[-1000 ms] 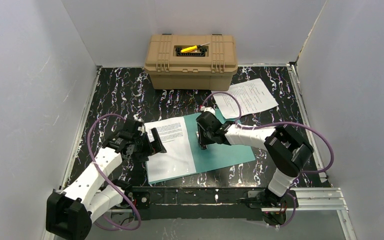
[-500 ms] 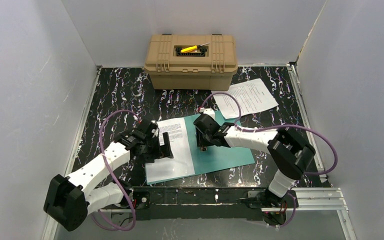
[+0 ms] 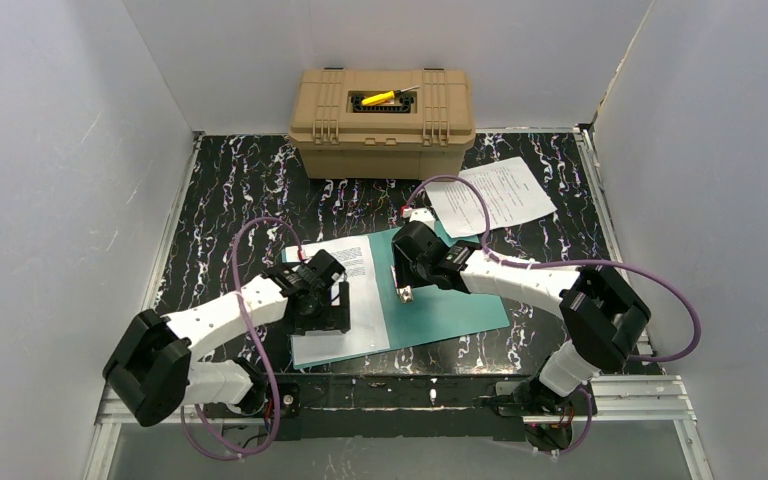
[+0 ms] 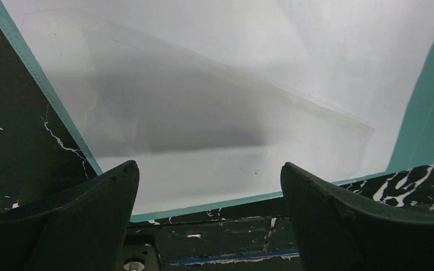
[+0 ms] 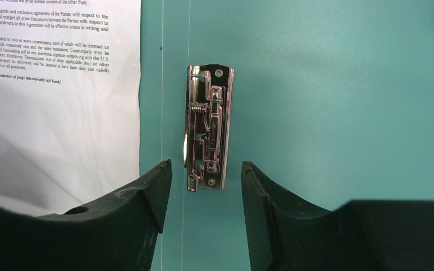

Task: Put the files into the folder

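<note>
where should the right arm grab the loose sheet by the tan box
Likely its near corner, with the right gripper approaching from the folder side. The sheet lies flat on the table, nothing raised, so only an edge or corner can be pinched.

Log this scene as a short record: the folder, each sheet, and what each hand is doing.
Folder: teal, open flat on the table
First sheet: lying on the folder's left leaf
Second sheet: on the table beyond the folder, not in it
Left hand: open, above the first sheet's near part
Right hand: open, over the folder's metal clip
</note>
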`<state>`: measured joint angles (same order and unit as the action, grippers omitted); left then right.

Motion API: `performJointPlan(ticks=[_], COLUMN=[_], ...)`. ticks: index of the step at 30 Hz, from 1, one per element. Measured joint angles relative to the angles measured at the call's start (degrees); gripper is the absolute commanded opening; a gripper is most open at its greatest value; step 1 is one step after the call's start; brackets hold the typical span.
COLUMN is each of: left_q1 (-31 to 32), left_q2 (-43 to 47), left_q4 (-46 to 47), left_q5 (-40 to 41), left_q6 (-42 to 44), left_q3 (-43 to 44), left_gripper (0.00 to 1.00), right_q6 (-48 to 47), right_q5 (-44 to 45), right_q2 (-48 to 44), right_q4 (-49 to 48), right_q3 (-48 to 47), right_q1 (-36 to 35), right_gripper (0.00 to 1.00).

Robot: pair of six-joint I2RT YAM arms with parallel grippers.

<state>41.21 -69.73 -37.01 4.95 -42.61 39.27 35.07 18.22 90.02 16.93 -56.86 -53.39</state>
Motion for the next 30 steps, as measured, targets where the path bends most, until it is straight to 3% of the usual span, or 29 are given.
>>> performJointPlan(ticks=[5,17,30], left_q1=[2.05,3.76,4.02], left_q2=[-4.07,-9.75,-9.75], left_q4=[-0.35,-0.13,0.98], left_q5=[2.08,4.09,4.07], left_q6=[0.00,-0.07,-0.31], left_q3=[1.03,2.54,2.47], left_gripper=[0.93,0.91,0.87], right_q6=[-1.01,-2.78,-3.89], right_q5=[-0.37,-2.91,-4.44], right_q2=[0.00,2.43,6.12], right_q4=[0.31,0.94,1.33], right_q3=[0.00,-0.79,-2.64], right_q1=[0.00,0.00,-2.51], right_gripper=[0.51,0.24,0.16])
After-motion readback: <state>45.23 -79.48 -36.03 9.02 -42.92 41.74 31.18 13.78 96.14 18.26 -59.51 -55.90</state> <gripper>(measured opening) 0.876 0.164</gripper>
